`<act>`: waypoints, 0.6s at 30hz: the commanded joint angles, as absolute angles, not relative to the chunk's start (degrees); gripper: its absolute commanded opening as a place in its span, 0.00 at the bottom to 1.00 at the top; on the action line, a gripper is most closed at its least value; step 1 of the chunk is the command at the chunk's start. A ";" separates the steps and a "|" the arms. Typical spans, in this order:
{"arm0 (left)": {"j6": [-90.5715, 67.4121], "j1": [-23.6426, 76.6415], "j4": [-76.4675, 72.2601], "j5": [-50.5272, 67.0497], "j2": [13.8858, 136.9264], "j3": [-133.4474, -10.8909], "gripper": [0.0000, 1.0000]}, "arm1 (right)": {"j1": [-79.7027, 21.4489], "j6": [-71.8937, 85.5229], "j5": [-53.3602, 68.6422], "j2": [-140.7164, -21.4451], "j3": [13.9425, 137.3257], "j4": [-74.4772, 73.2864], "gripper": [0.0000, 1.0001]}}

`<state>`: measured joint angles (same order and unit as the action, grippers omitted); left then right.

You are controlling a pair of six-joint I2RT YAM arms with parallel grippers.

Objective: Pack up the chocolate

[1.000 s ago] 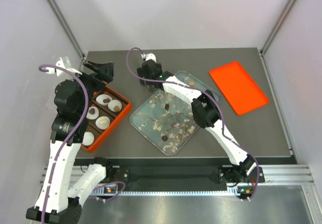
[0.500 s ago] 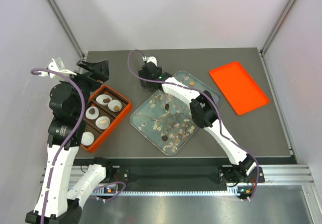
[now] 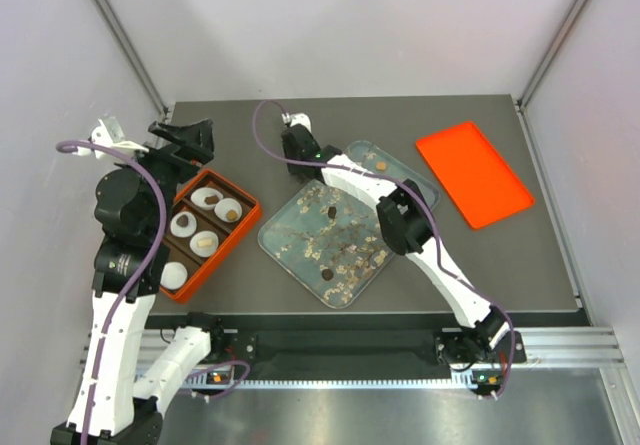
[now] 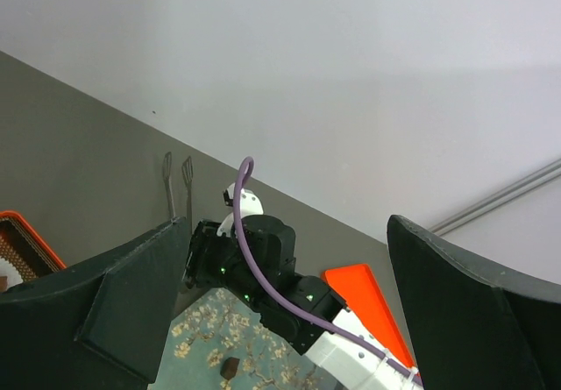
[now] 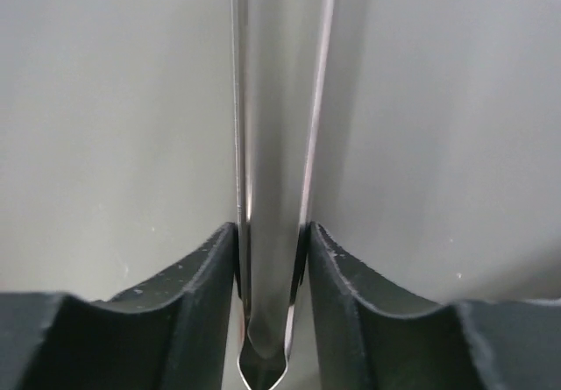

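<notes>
The left arm point(image 3: 125, 255) stands raised on the left side with its elbow folded. The left gripper point(image 3: 184, 132) is held aloft, jaws fully spread, with nothing between them. The right arm point(image 3: 420, 245) extends diagonally forward and leftward with the wrist low. The right gripper point(image 5: 269, 232) presses its fingers point(image 5: 202, 302) against both blades of steel tweezers point(image 5: 263, 355).

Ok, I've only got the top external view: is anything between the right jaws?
Observer: Yes. The right wrist view shows metal tongs pinched between the fingers of the right gripper.
Operator: Are the tong tips closed?
Observer: No. The left wrist view shows the two flat tips apart, out over bare table.
Operator: And the left jaws?
Observer: The left gripper is wide open, with nothing between them.
</notes>
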<state>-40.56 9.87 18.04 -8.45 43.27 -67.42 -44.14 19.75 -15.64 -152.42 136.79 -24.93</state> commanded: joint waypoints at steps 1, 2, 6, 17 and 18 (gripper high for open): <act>-39.90 10.11 15.38 -8.61 42.36 -68.90 0.99 | -45.70 16.54 -15.20 -148.20 133.60 -19.98 0.35; -39.82 10.11 15.29 -8.44 42.28 -68.99 0.99 | -45.79 15.57 -16.08 -146.88 131.33 -18.65 0.34; -39.20 10.11 15.82 -8.88 42.27 -69.17 0.99 | -45.79 10.91 -18.01 -139.33 129.03 -14.68 0.27; -39.99 10.11 14.86 -7.82 42.01 -66.10 0.99 | -43.95 5.72 -20.13 -119.81 111.29 -11.77 0.21; -39.99 10.11 14.77 -7.74 42.01 -66.01 0.99 | -43.86 5.19 -20.91 -116.75 109.70 -12.56 0.19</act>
<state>-40.27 9.87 18.02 -8.38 42.28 -66.61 -44.34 7.18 -18.57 -124.97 112.95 -15.00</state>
